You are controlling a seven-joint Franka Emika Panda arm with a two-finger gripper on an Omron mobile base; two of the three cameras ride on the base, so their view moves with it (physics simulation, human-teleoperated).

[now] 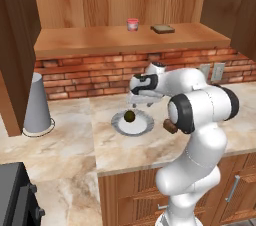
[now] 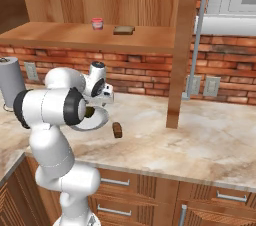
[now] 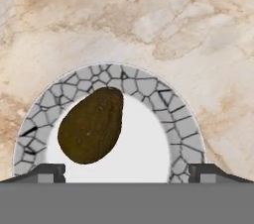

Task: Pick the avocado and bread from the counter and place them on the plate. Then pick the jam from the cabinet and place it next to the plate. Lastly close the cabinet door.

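avocado (image 3: 92, 126) lies on the plate (image 3: 181, 129), free of the gripper (image 3: 126, 172), below and between the fingertips (image 3: 49, 172). jaws wide open, holding nothing, hovering over the plate on the counter (image 1: 70, 145). bread (image 2: 117, 129) on the counter just beside the plate. jam (image 1: 132, 24) on the shelf of the open cabinet (image 1: 125, 40).

No text, label, brand, number or sign can be read anywhere in these pictures. The jam (image 1: 132, 24) jar on the cabinet shelf carries no legible label.
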